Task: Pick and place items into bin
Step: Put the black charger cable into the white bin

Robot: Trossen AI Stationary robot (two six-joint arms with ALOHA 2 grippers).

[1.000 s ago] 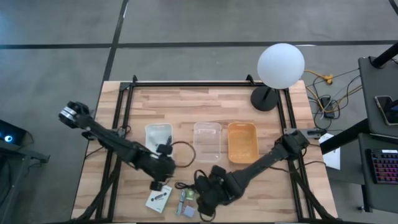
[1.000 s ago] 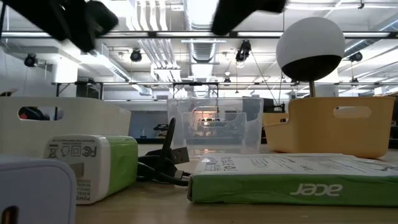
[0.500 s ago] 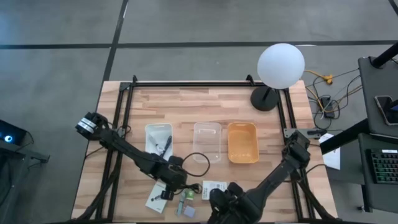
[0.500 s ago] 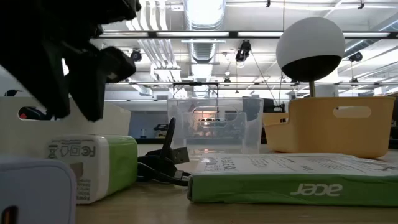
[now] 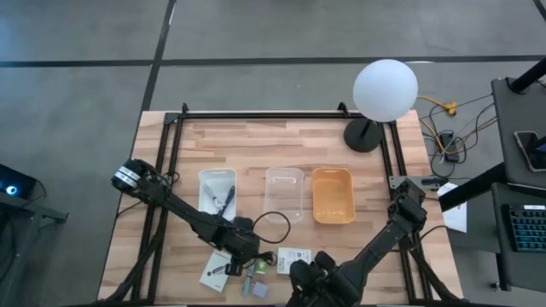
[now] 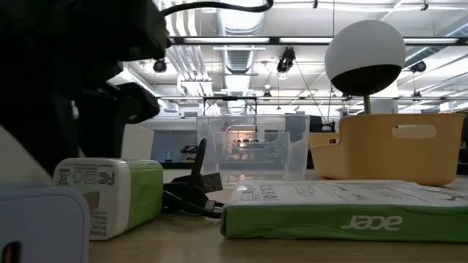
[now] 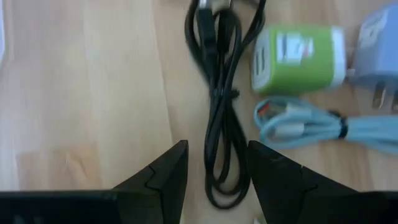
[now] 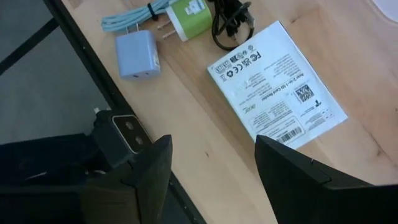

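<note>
My left gripper (image 7: 217, 146) is open and low over the near middle of the table (image 5: 241, 254). Its fingers stand on either side of the looped end of the black cable (image 7: 217, 118). I see no touch. Beside the cable lie a green charger (image 7: 298, 53), a grey-blue charger (image 7: 379, 37) and a bundled pale blue cord (image 7: 311, 124). My right gripper (image 8: 211, 140) is open and empty, hovering at the near edge (image 5: 303, 277) above a white printed box (image 8: 280, 84). A second white packet (image 5: 217, 273) lies flat to the left.
Three bins stand in a row mid-table: white (image 5: 205, 183), clear (image 5: 284, 175) and orange (image 5: 333, 175). A globe lamp (image 5: 384, 89) stands at the far right. A black frame rails the table sides. A small camera (image 8: 121, 140) sits at the near edge.
My left gripper has moved toward the near edge and a little right, dropping low over the black cable and green charger. My right gripper has drawn back toward the near edge and right, uncovering the white printed box. The items have stayed in place.
</note>
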